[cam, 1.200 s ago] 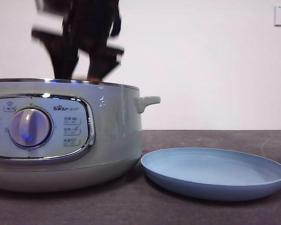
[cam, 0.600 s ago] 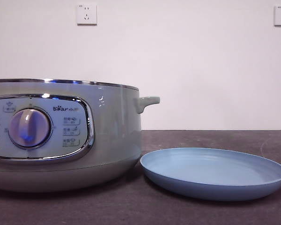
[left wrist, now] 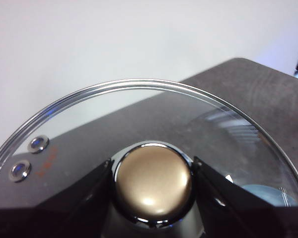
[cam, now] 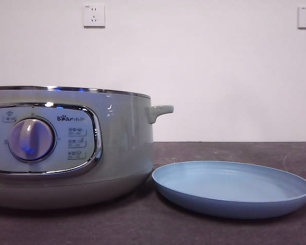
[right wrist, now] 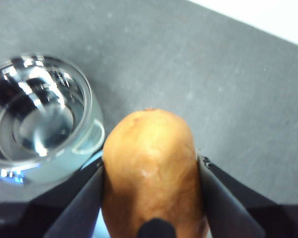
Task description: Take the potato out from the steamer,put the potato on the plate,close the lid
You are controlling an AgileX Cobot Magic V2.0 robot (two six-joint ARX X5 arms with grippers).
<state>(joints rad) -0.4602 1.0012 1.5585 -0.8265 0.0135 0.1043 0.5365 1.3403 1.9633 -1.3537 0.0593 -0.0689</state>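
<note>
**Potato lifted clear, lid held aloft: stock of the moment**

Right gripper (right wrist: 154,198): jaws closed against both flanks of the potato (right wrist: 151,163), gripping it across its narrow width, long axis pointing away from the wrist. The hold looks firm. Carried high above the table, presumably to pass over the pot's wall on the way to the plate.

Left gripper (left wrist: 153,183): jaws pressed to either side of the knob (left wrist: 153,182) of the lid (left wrist: 89,124), which here reads golden and glossy. Glass dome is held steeply tilted, kept off the pot, most likely so the opening stays free until the potato is set down.

Steamer (cam: 117,138): open, chrome rim bare, shiny interior visible from the right wrist view; dial and panel face the front camera.

Plate (cam: 234,191): light blue, bare, just beside the steamer's base on its handle side.

Surface: dark grey, matte, faintly mottled table (right wrist: 213,74).

Room: plain white wall with two sockets (cam: 94,15); neither arm shows in the front view
</note>
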